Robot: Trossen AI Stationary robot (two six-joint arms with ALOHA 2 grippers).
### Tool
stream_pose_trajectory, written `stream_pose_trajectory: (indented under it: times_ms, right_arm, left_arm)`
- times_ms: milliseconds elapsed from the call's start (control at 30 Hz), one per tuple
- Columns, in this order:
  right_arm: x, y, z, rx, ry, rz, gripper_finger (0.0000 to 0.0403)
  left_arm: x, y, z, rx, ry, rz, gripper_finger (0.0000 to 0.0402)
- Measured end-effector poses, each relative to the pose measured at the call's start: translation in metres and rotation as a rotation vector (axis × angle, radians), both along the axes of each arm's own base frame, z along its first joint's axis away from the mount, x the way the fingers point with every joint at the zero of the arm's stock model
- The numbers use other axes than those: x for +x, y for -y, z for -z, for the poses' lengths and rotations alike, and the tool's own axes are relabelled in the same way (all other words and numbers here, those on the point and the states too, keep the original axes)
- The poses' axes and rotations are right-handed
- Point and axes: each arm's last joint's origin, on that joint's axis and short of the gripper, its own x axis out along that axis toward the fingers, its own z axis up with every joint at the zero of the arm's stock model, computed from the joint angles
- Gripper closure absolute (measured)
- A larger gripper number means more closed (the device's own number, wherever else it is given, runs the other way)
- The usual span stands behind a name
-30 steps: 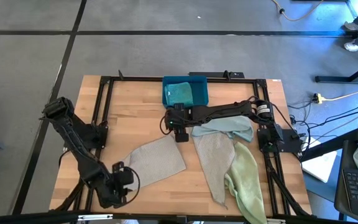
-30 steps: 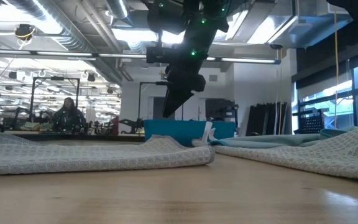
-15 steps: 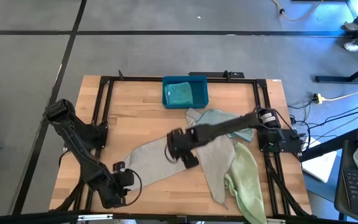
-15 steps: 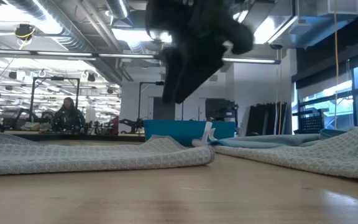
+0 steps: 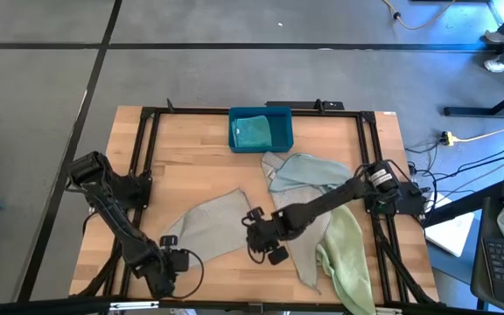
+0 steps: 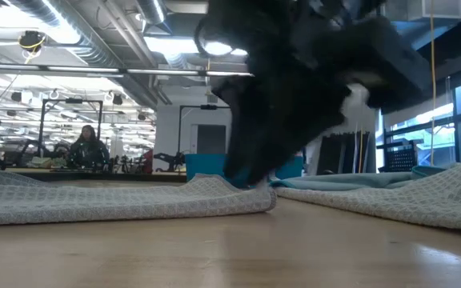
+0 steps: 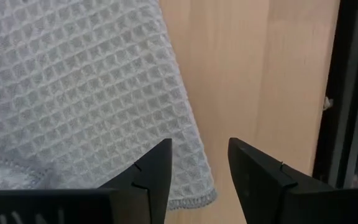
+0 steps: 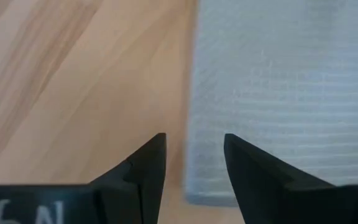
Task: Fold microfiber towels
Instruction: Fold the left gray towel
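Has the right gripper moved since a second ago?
Yes. In the high view the right gripper has swung away from the teal bin at the table's far edge, toward the near side, and is now over the grey towel's edge.

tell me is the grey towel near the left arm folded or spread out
Spread out: the grey towel lies mostly flat on the table, with a fold showing at its left end.

The right arm stretches from its base at the right side diagonally toward the middle front, its pincer (image 5: pixel 265 243) low, its 2 dark fingers (image 8: pixel 143 167) parted with a clear gap between them. The left arm is bent along the left side, its pincer (image 5: pixel 171 262) at the front-left corner, fingers (image 7: pixel 155 168) likewise apart and holding nothing.
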Motion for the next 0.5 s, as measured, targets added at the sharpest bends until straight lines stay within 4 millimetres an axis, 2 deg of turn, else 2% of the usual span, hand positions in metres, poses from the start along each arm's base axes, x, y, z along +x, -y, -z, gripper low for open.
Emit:
stream_pose_trajectory:
  times_ms: [267,500]
  right_arm:
    - [-0.008,-0.003,0.012,-0.107,0.039,0.071,0.0238]
    - [-0.009,-0.002,0.014,-0.119,0.034,0.074,0.0238]
  left_arm:
    - [-0.002,-0.003,0.001,0.042,-0.013,0.015,0.0252]
    - [-0.001,-0.003,0.001,0.034,-0.015,0.011,0.0252]
